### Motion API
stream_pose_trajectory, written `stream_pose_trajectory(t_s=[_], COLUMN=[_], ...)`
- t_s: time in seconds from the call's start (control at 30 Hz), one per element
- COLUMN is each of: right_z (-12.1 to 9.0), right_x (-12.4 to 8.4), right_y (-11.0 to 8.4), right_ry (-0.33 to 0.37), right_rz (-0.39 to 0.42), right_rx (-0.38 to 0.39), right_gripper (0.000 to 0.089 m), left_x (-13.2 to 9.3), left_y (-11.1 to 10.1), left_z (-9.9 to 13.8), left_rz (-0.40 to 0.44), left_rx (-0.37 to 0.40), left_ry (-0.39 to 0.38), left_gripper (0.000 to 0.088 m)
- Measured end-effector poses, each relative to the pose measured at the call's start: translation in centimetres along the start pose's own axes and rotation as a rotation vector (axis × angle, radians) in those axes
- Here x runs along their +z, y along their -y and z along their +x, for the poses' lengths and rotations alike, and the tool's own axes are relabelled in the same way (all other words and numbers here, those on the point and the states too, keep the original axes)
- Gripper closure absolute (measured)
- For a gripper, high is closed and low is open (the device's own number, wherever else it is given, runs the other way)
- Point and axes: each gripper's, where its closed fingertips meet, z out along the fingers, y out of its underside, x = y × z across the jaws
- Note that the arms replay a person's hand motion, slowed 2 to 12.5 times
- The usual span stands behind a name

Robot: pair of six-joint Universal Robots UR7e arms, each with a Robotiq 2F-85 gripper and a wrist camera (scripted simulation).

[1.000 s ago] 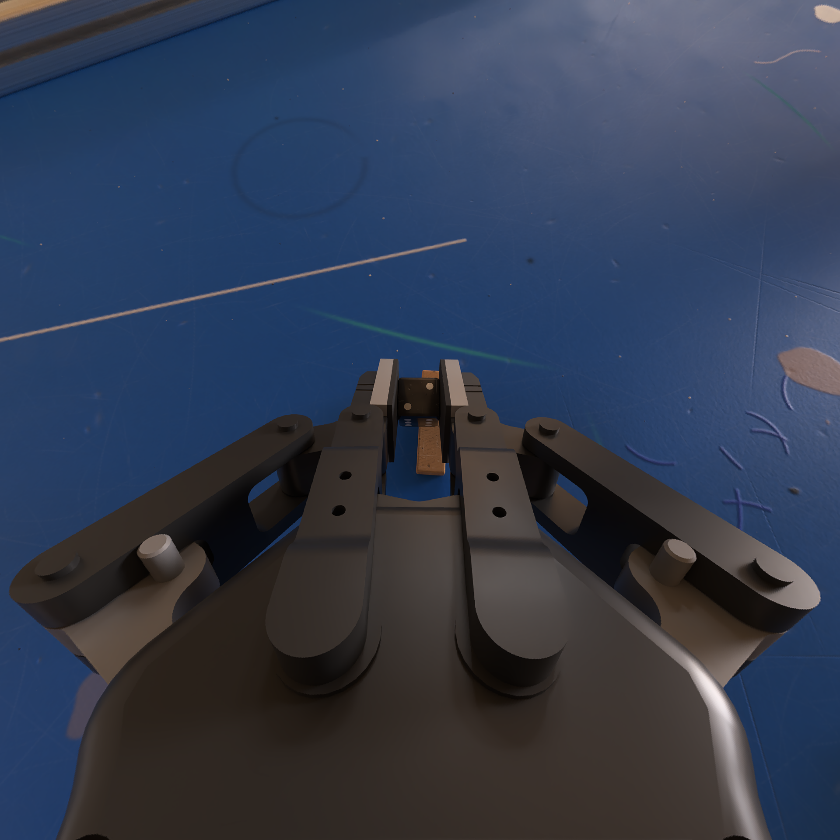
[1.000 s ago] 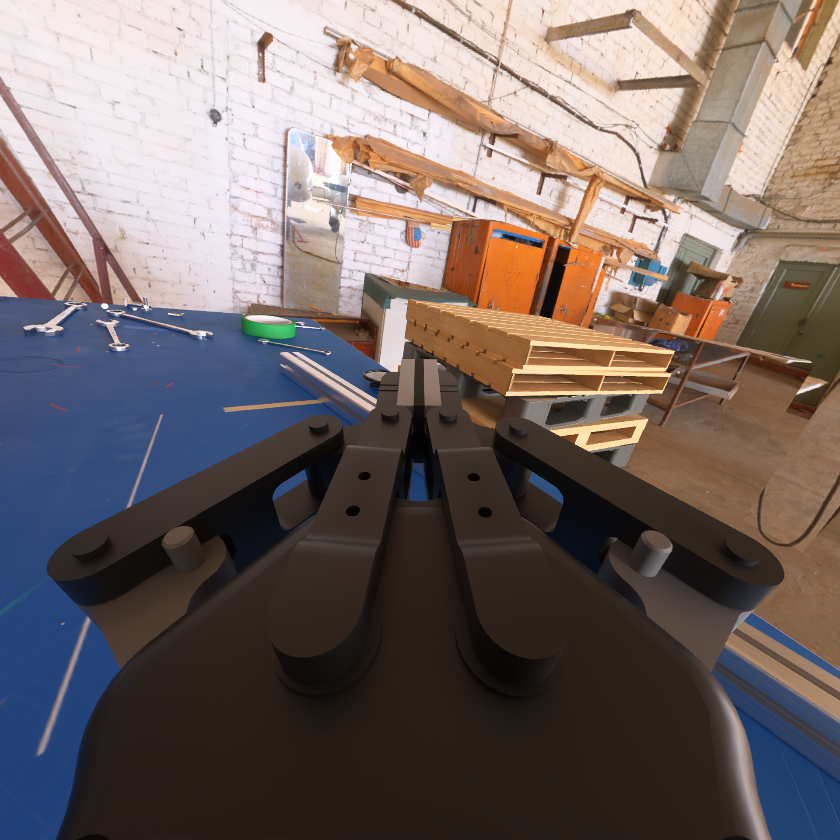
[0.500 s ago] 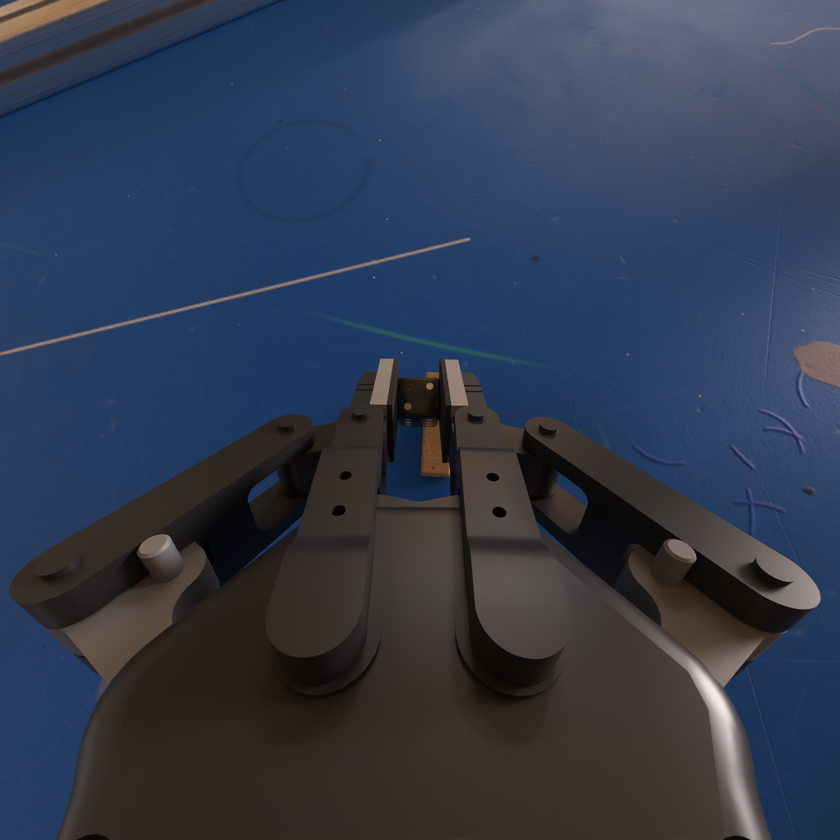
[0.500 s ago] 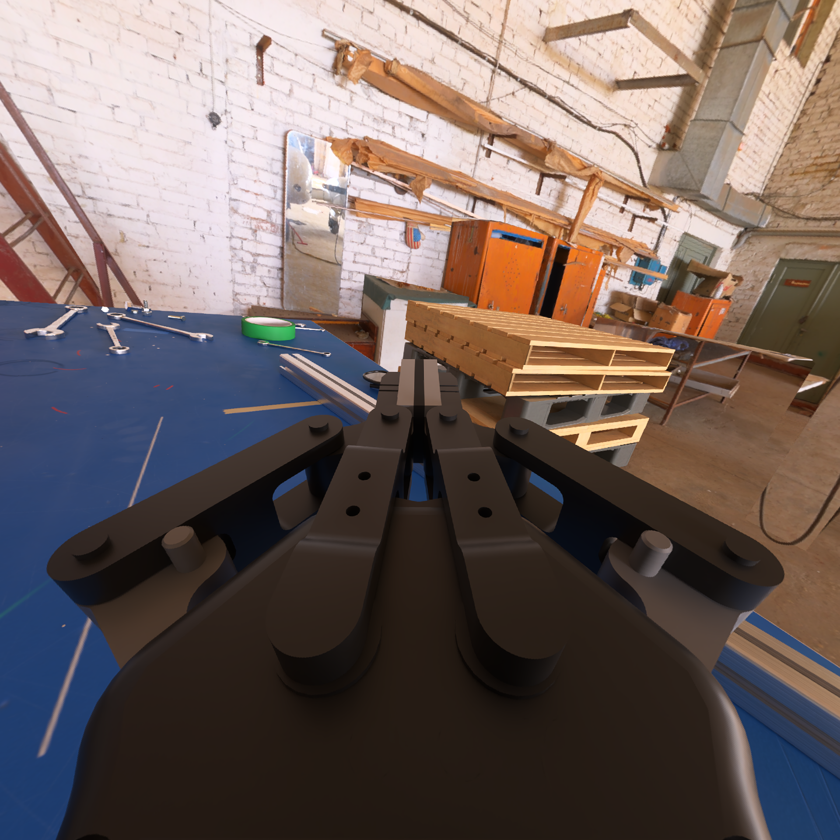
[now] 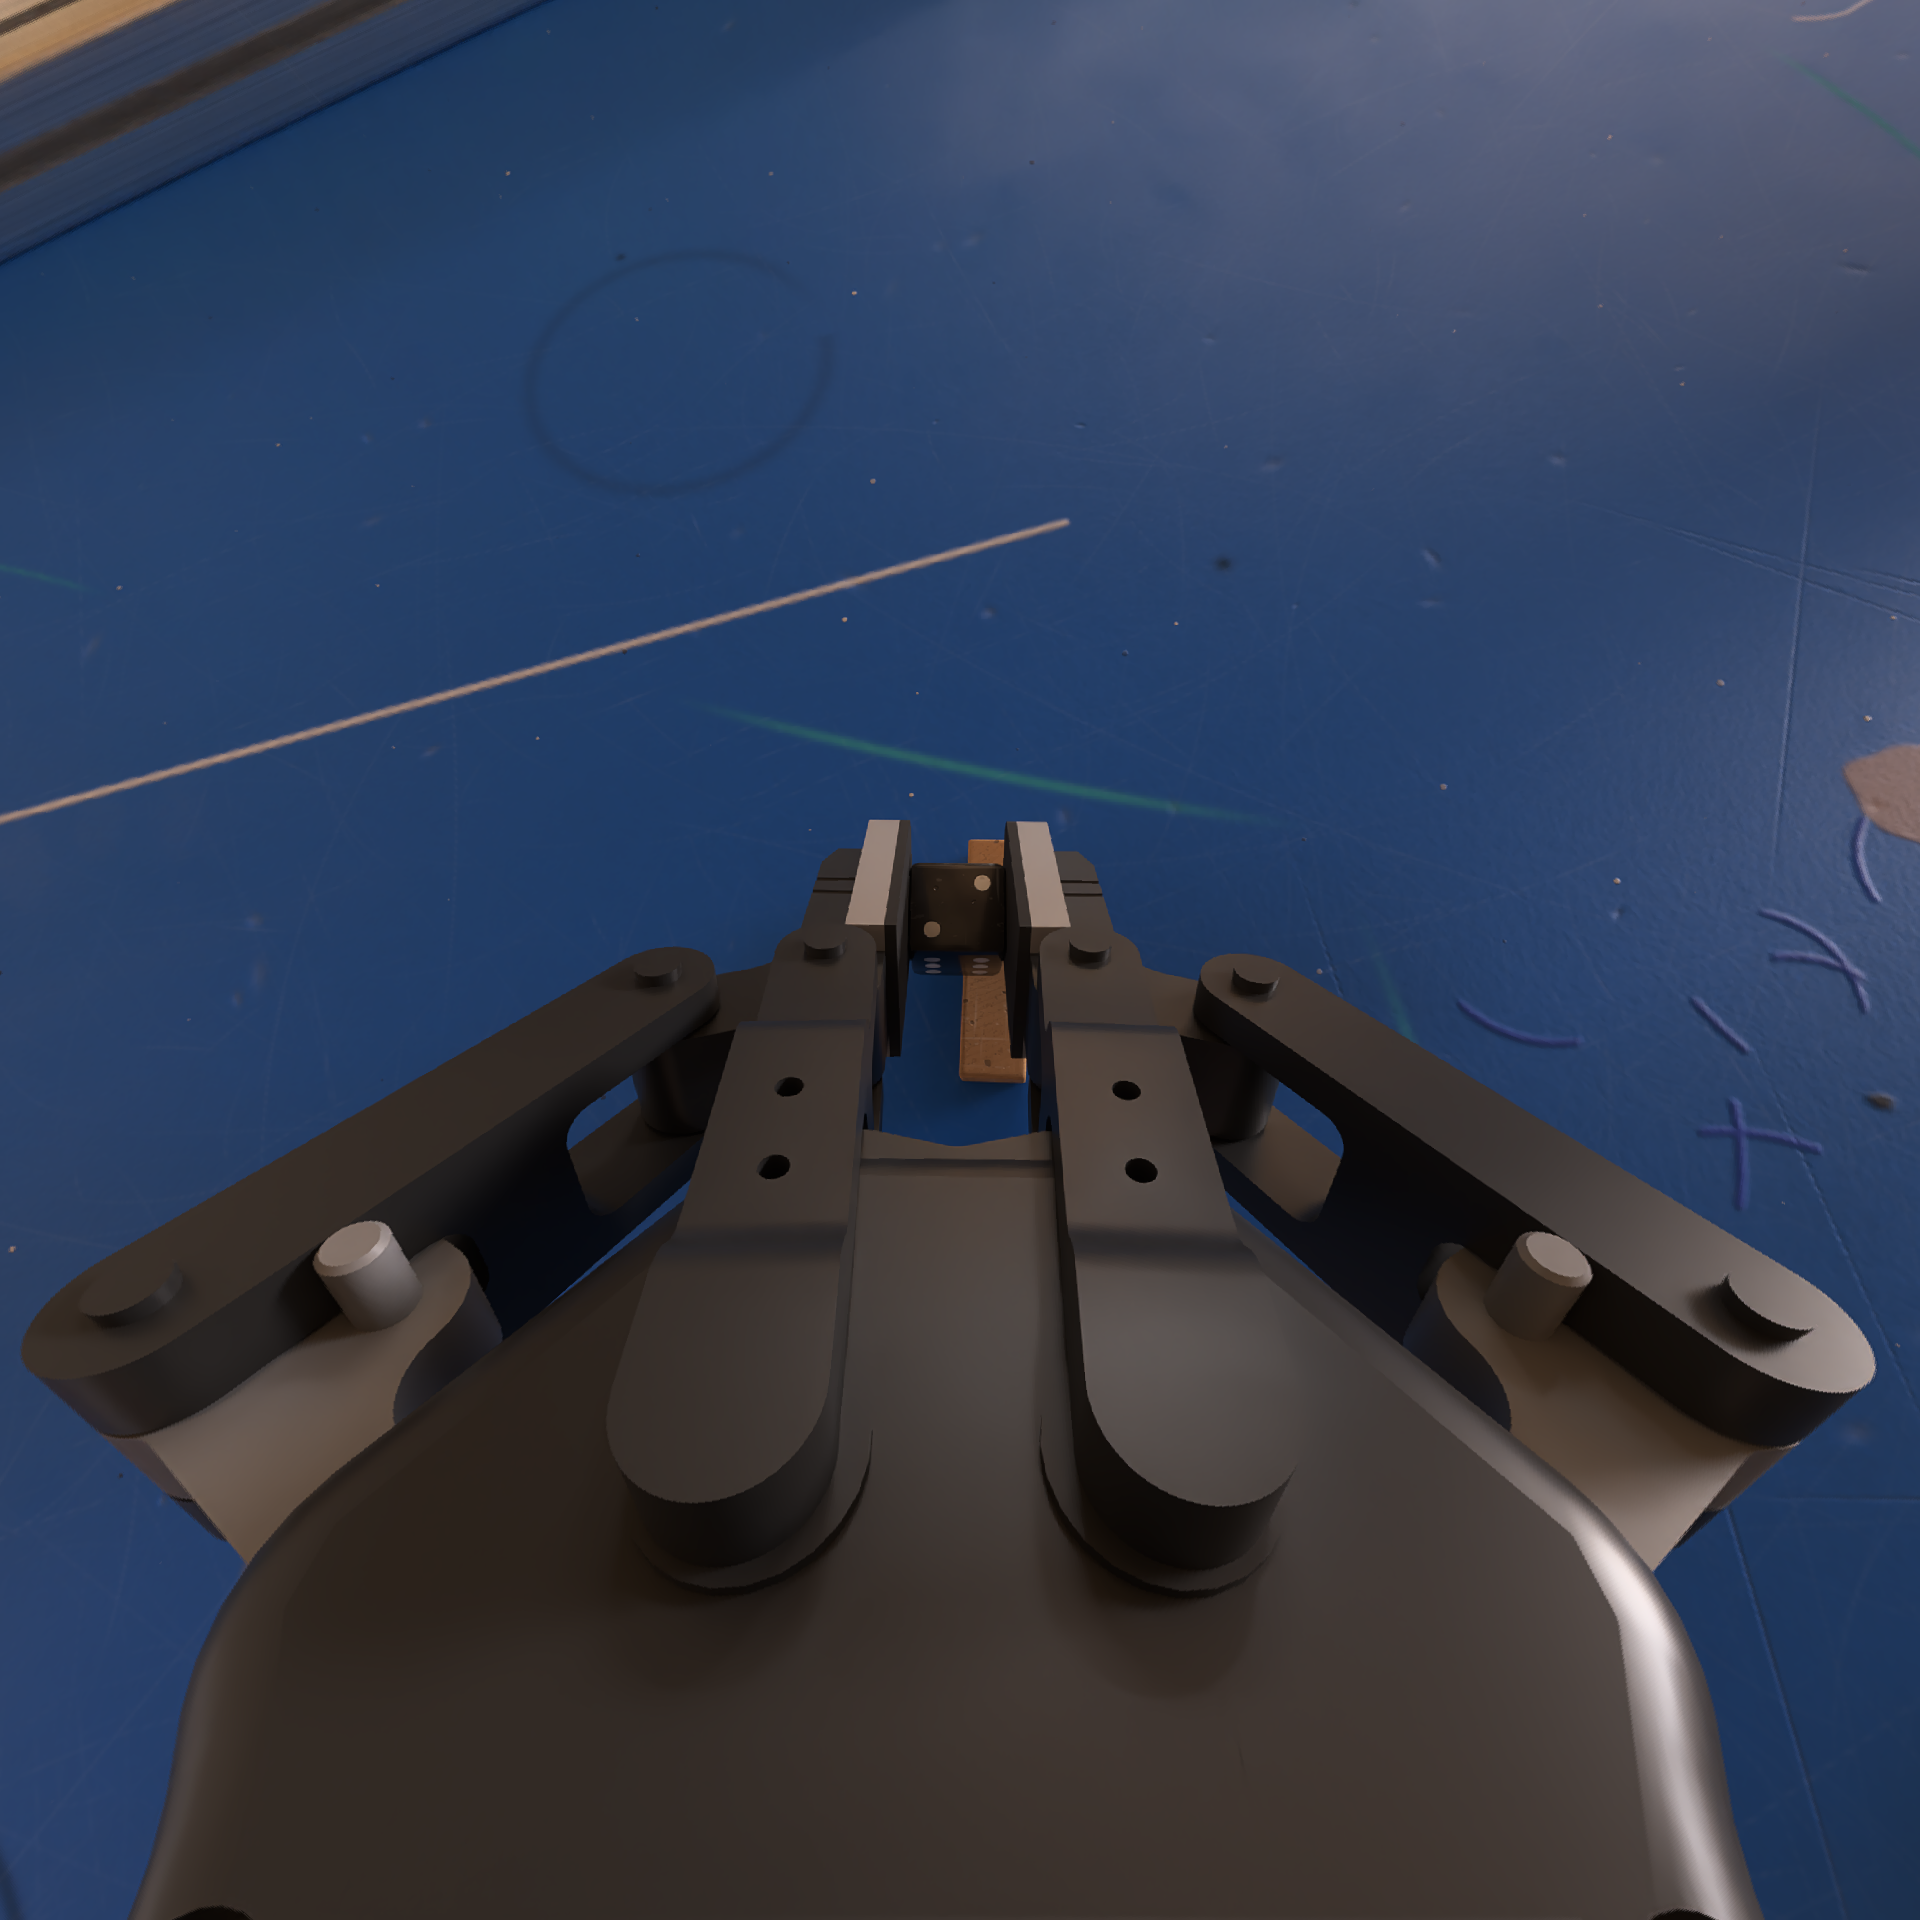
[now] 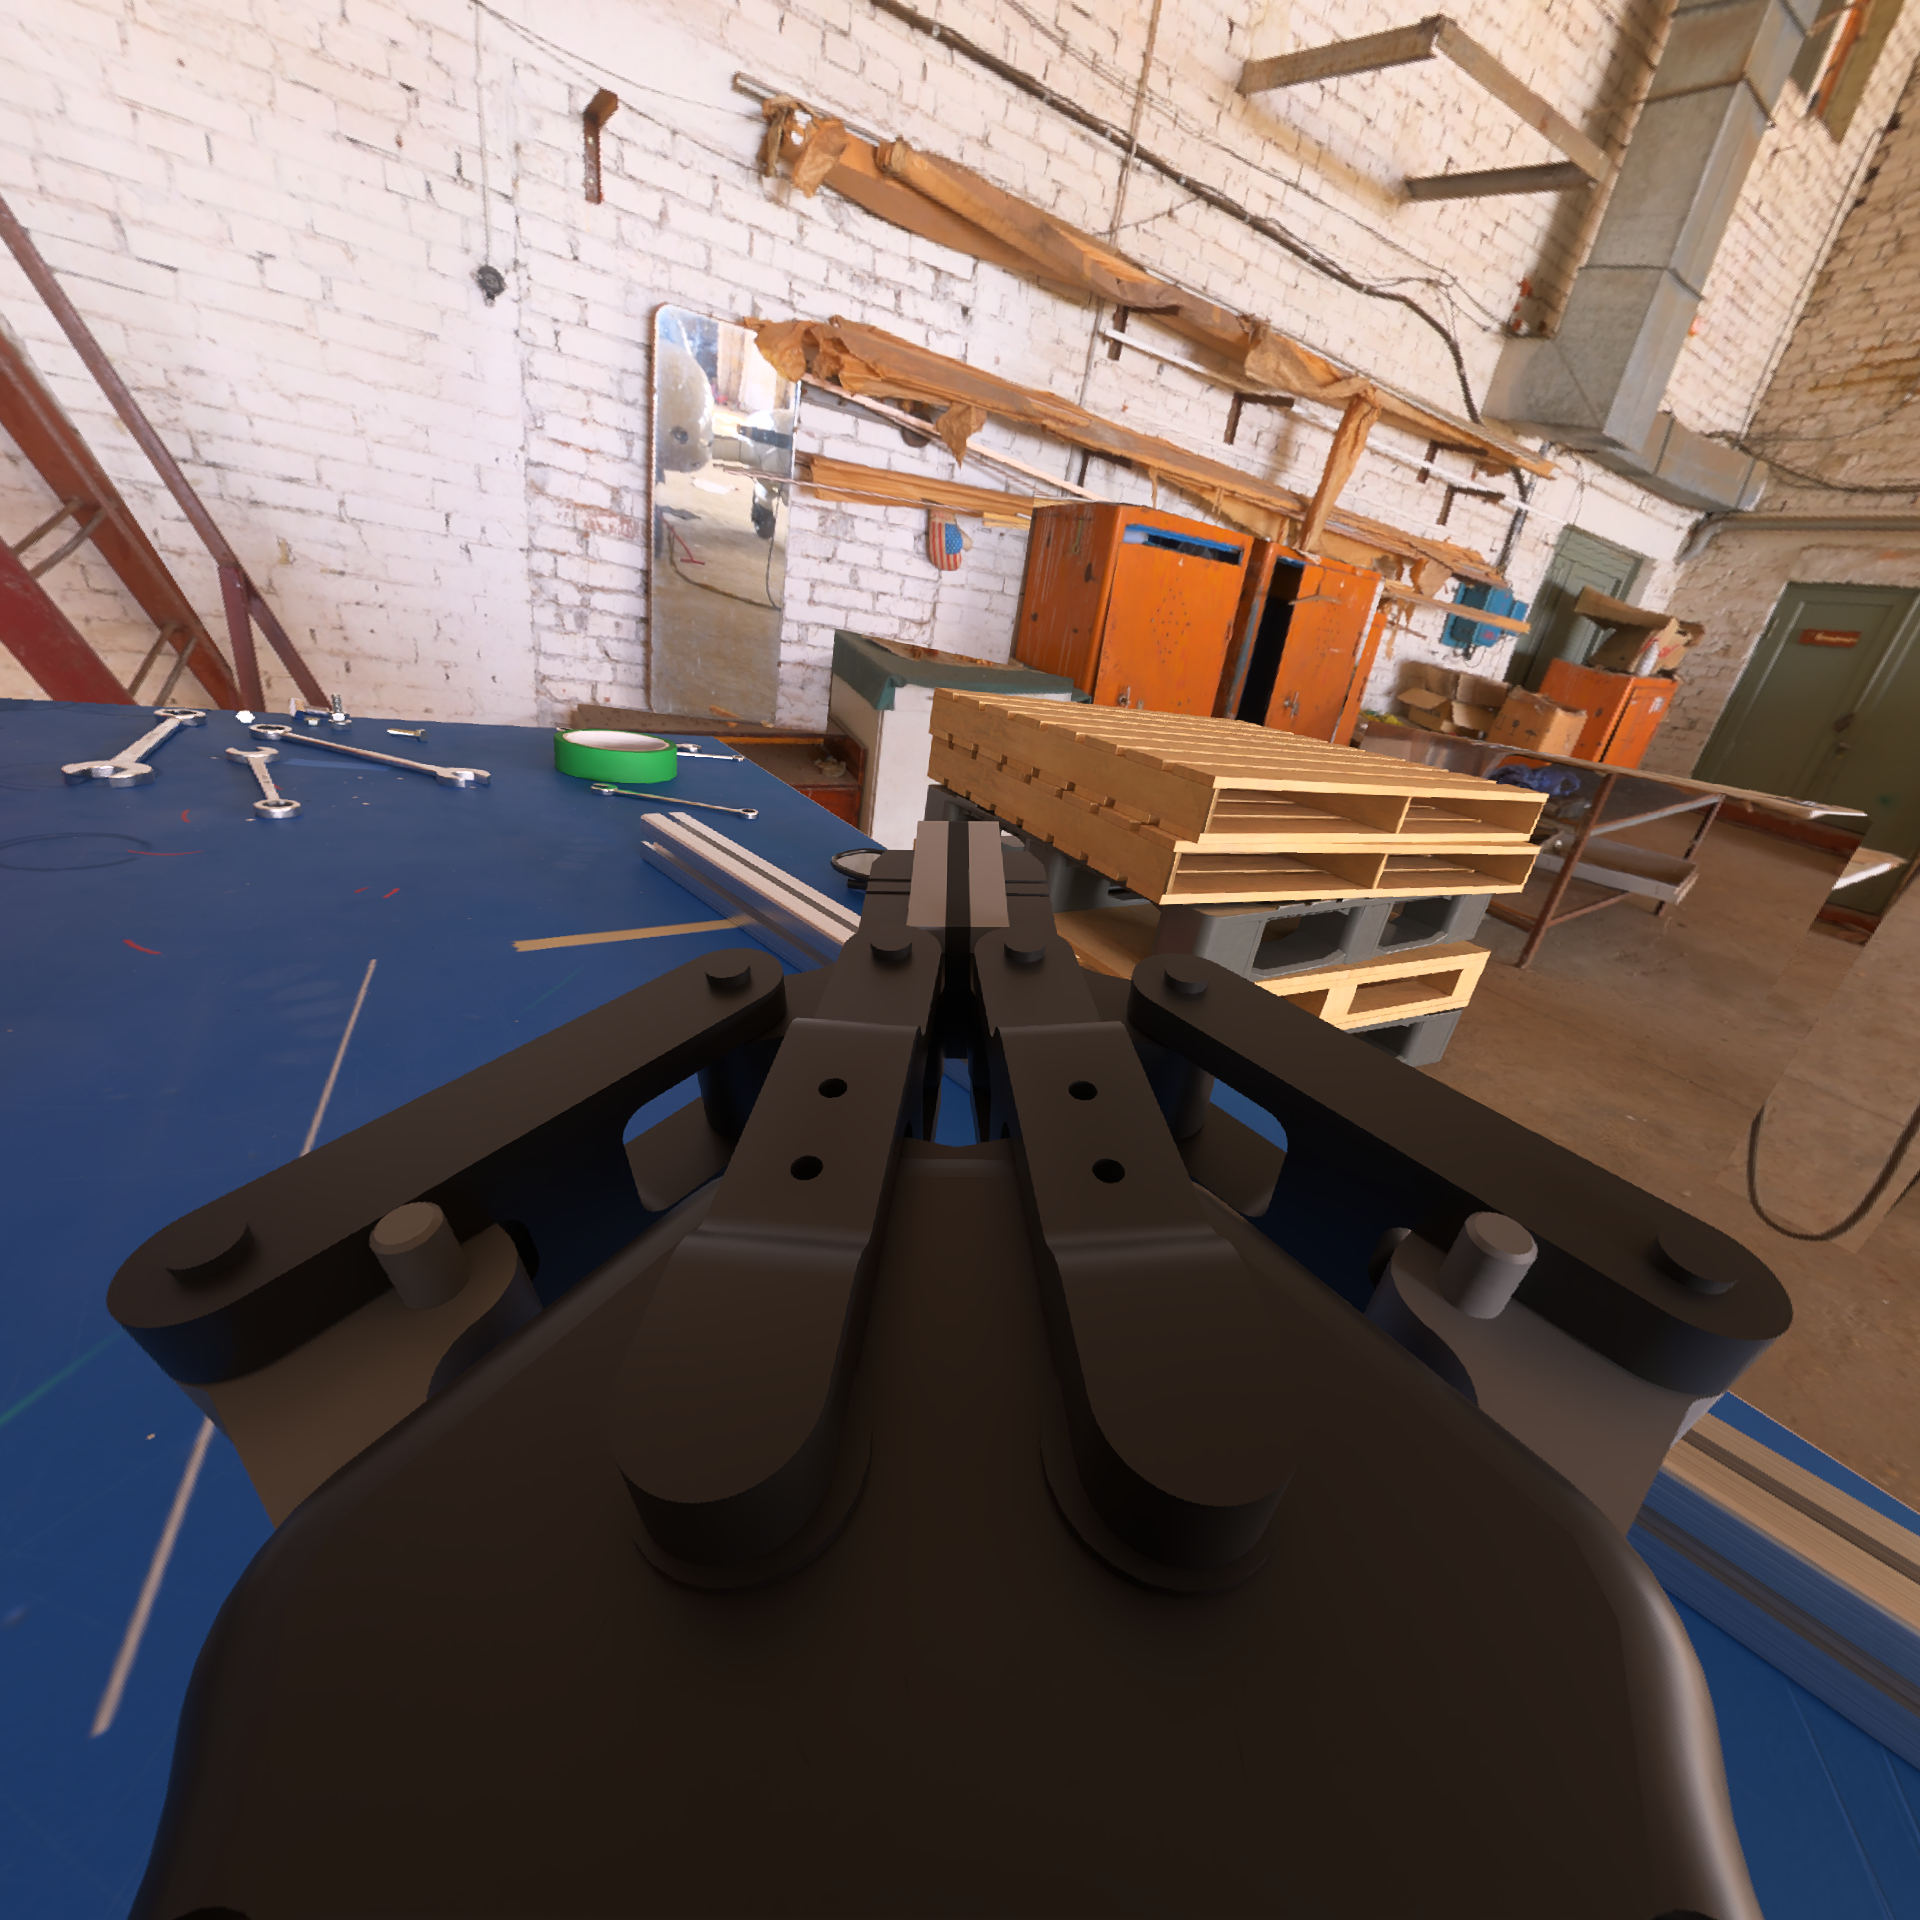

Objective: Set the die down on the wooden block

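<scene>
Left tool (image 5: 958,875) is seen clamped on the black die (image 5: 956,904), white pips visible, held above the blue tabletop (image 5: 1247,416). Wooden block (image 5: 985,1023) lies flat on the tabletop beneath the die. Right tool (image 6: 958,871) is fully closed, empty, pointed past the far tabletop edge.

A scuffed blue table (image 6: 239,1039) is carrying wrenches (image 6: 272,781) at eleven o'clock, green tape (image 6: 615,754) and an aluminium rail (image 6: 743,883) toward twelve; a wooden block (image 5: 985,1023) is lying flat on it.
</scene>
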Motion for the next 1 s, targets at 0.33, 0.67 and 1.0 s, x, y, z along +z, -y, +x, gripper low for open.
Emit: stream_pose_trajectory(t_s=[0.33, 0.67, 1.0], right_z=[-0.07, -0.14, -0.37], right_x=[0.01, 0.05, 0.01], right_y=[-0.04, -0.12, -0.05], right_ry=[0.002, 0.006, 0.018], right_rz=[-0.003, -0.008, -0.013], right_rx=[-0.004, 0.003, 0.042], right_gripper=[0.0893, 0.0893, 0.0828], left_x=[0.16, 0.25, -0.60], left_y=[-0.12, -0.40, -0.52], left_z=[0.05, 0.50, 0.58], left_rz=[-0.001, -0.001, 0.018], left_rx=[0.006, 0.003, -0.041], left_ry=[-0.005, -0.040, -0.039], left_gripper=[0.0723, 0.0723, 0.0467])
